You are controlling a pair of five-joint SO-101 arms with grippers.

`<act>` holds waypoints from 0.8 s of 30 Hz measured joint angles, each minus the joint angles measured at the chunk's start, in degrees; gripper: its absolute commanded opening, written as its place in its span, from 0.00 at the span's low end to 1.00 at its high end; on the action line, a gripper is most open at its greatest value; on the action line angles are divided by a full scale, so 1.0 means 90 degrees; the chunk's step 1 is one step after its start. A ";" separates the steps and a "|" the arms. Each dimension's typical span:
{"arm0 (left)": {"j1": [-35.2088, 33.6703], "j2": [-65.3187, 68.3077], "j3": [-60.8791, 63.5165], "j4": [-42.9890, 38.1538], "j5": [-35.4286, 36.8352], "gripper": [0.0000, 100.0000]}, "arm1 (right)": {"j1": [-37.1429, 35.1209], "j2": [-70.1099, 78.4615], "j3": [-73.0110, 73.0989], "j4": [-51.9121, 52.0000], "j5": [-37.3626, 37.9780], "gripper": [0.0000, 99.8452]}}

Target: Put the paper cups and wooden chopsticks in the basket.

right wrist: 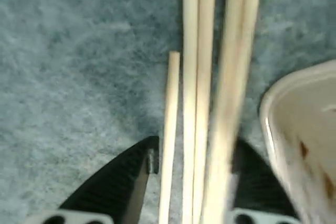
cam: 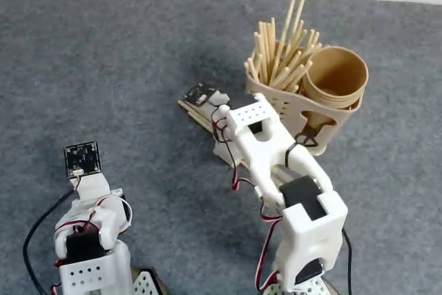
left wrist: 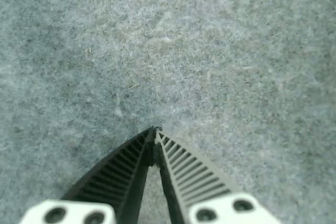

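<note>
- Step in hand (judged): pickup of the loose pale wooden chopsticks [right wrist: 197,51], lying flat on the grey felt table cover [cam: 103,67] just beside the beige perforated plastic basket [cam: 283,105].
- Right gripper [right wrist: 194,150]: low over that bundle next to the basket rim, fingers spread to either side of the sticks, not yet clamped.
- Left gripper [left wrist: 155,132]: well apart from the basket, fingers pressed together, nothing between them.
- Next move: close on the bundle, lift, tip upright, release over the basket. Square grip advised, to avoid shedding an outer stick.
- Count, loose sticks: five (two blurred, so approximate).
- Count, inside the basket: dense sheaf of chopsticks [cam: 283,53], too crowded to number; one nested stack of brown paper cups [cam: 335,74], number within the stack not discernible.
</note>
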 measured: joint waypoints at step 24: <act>0.0000 0.0000 0.0000 0.0000 0.0000 0.01 | -0.1045 -0.0576 0.0107 0.0889 -0.0518 0.16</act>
